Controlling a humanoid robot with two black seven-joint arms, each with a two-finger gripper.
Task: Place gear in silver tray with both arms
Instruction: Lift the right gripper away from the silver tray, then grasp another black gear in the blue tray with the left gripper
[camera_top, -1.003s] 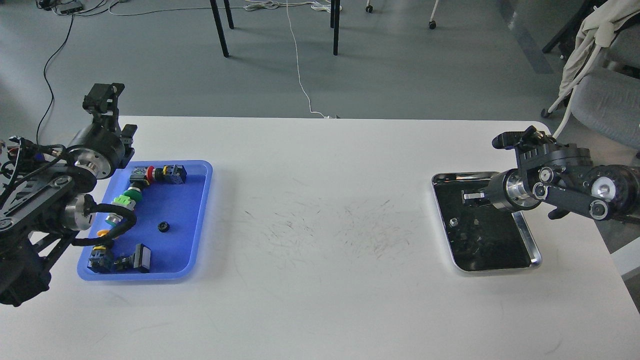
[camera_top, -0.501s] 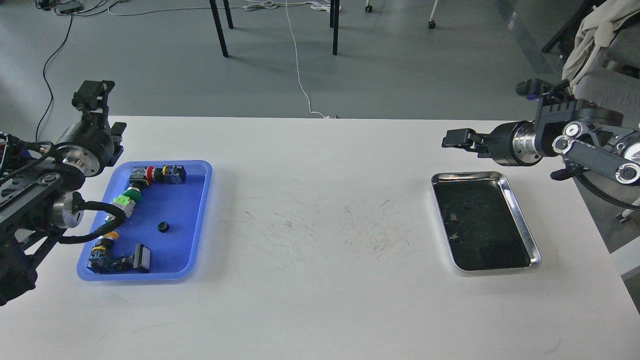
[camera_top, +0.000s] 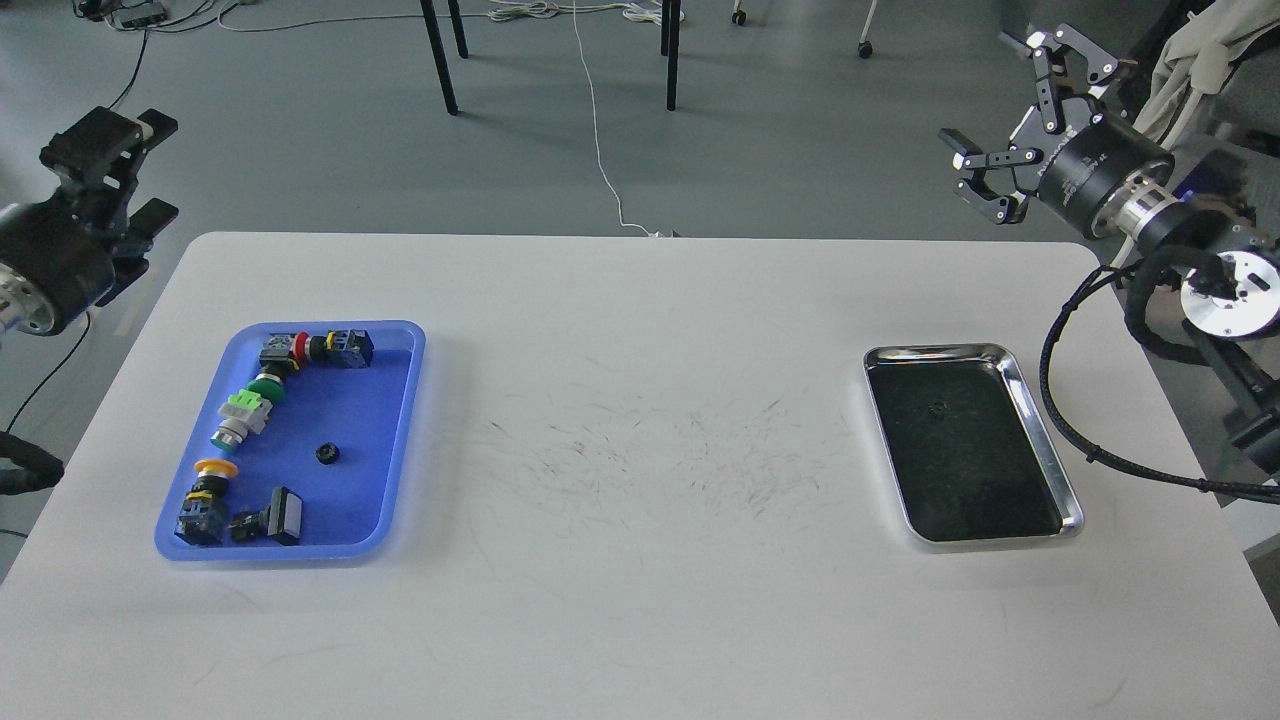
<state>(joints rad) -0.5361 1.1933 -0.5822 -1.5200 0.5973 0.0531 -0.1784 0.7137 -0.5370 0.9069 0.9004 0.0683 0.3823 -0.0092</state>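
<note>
Both arms now raised off trays

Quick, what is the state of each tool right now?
Left tool: open, holding nothing.
Right tool: open, holding nothing, raised beyond the silver tray.

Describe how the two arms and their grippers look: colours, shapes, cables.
Both arms are black with silver metal wrist rings. The right gripper is an open-frame black claw with pale fingertip ends, on a round black drum. A thick black cable loops beneath it. The left gripper is blocky and black.
</note>
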